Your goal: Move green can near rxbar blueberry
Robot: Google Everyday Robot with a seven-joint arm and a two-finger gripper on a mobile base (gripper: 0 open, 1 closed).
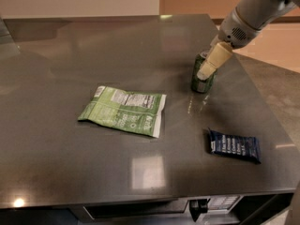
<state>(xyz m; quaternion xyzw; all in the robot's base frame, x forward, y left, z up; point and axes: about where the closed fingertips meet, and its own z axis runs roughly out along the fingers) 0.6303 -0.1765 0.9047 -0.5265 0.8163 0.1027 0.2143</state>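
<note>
The green can [203,85] stands upright on the dark grey table [93,46], right of centre. My gripper [206,72] reaches down from the upper right on a grey arm and is at the can, its cream tip crossing the can's top and front. Whether it grips the can I cannot tell. The rxbar blueberry [234,145], a flat dark blue wrapper with white lettering, lies on the table nearer the front right, well apart from the can.
A flat green-and-white chip bag [124,110] lies near the table's middle, left of the can. The table's right edge runs to the right of the can and bar. The front edge lies just below the bar.
</note>
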